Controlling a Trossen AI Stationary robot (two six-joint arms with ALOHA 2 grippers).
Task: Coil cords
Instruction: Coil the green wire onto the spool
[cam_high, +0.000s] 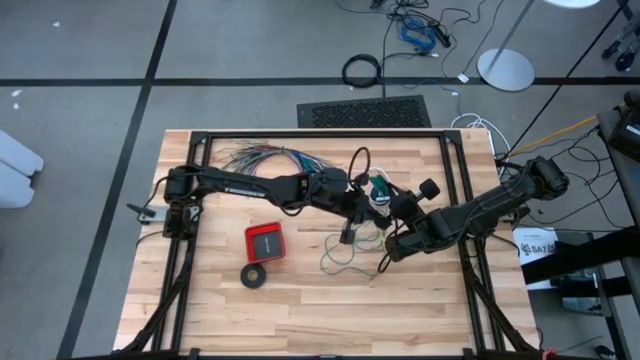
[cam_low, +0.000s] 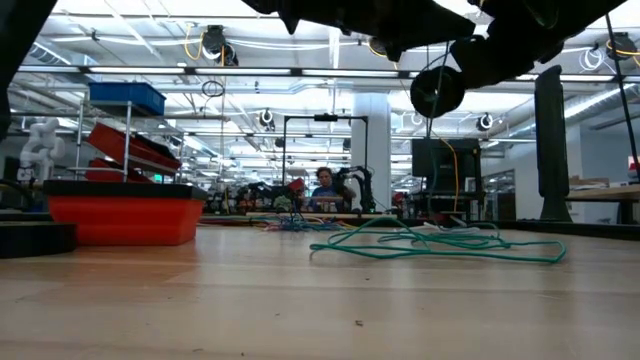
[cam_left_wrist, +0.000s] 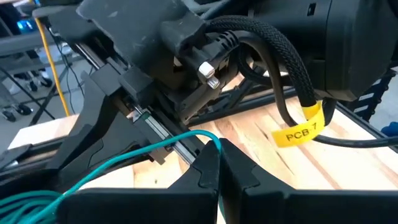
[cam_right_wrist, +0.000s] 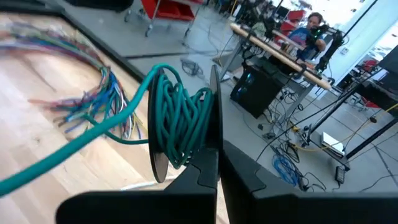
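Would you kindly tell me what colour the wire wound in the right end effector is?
Teal-green wire, clearest in the right wrist view.

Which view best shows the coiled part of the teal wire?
The right wrist view: the teal coil is near its middle, pinched in the right gripper. High view shows a speck; low view only loose strands; left wrist view, one strand and some loops.

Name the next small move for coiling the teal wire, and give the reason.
Probably another wrap: the left gripper, shut on the teal wire, should carry the strand around the coil held in the shut right gripper. A loose length of the wire lies uncoiled on the table.
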